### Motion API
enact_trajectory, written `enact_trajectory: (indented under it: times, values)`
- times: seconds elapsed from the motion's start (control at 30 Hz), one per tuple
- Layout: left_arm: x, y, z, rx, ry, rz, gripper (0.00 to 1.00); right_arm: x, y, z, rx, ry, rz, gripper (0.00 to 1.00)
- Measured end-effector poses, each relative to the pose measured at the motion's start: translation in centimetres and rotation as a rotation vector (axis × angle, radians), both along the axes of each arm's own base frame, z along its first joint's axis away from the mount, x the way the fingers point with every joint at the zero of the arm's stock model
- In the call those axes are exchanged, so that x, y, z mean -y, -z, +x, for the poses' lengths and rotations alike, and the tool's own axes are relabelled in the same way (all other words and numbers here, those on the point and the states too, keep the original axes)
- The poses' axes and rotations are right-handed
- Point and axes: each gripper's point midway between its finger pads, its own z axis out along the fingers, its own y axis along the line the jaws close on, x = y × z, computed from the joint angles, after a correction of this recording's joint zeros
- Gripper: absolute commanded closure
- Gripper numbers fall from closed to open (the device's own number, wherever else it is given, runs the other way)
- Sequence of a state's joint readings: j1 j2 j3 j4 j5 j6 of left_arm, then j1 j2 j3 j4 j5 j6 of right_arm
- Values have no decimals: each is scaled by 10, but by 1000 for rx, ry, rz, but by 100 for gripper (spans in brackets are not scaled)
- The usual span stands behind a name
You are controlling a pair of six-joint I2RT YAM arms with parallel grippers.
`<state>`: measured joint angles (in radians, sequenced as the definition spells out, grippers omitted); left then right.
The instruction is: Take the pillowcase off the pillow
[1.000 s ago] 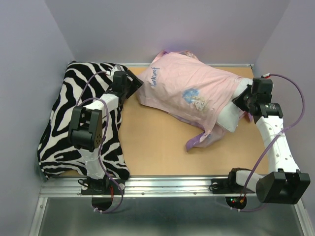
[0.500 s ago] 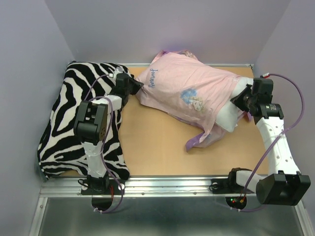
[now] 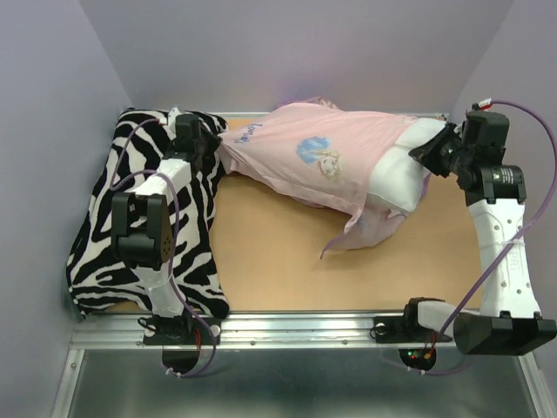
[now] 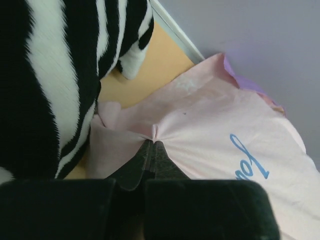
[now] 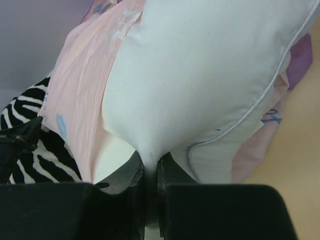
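Note:
The pillowcase [image 3: 305,165], pale pink side out with a cartoon print, is stretched across the back of the table. My left gripper [image 3: 215,146] is shut on its left corner, and the pinched pink fabric [image 4: 200,130] puckers at the fingertips [image 4: 153,144]. The white pillow [image 3: 399,172] sticks out of the case's right end. My right gripper [image 3: 428,150] is shut on a fold of that pillow [image 5: 200,75], with the cloth squeezed between the fingers [image 5: 149,165]. Purple outer fabric [image 3: 370,233] hangs loose below the pillow.
A zebra-striped pillow [image 3: 113,226] fills the left side of the table, under my left arm. The purple walls [image 3: 287,52] close in behind and at both sides. Bare wooden tabletop [image 3: 287,261] lies in front of the pillowcase.
My left gripper closed on the pillowcase's left corner and pulled it left. My right gripper lifted the pillow's end up and back. The case is now stretched between them.

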<state>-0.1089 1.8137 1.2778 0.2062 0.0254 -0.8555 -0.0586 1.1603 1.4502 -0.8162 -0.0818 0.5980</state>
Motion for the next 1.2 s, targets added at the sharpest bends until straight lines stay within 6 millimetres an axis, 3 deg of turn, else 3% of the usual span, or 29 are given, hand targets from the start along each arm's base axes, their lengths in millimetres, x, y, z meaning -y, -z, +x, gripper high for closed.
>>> enact_trajectory:
  times: [0.2,0.3,0.47,0.57,0.77,0.93,1.1,1.2]
  values:
    - [-24,-47,8,55,-15,59,100,-7,-68,5,52,-30,10,99]
    - [-37,-65,12,80,-25,62,100,-9,-117,7,132,-39,8,100]
    - [-54,-85,17,104,-40,60,100,-15,-161,-12,206,-51,26,99]
    - [-61,-92,17,112,-36,51,100,-17,-169,-22,221,-52,37,100]
    - [-80,-86,18,78,-60,45,100,-18,-163,-28,188,-46,49,99]
    - [-72,-78,26,63,-20,63,100,-21,-162,-30,181,-59,67,99]
    - [-31,-75,43,76,73,200,100,-31,-158,-41,192,-116,92,99]
    - [20,-82,55,113,177,272,100,-46,-157,-54,216,-212,127,99]
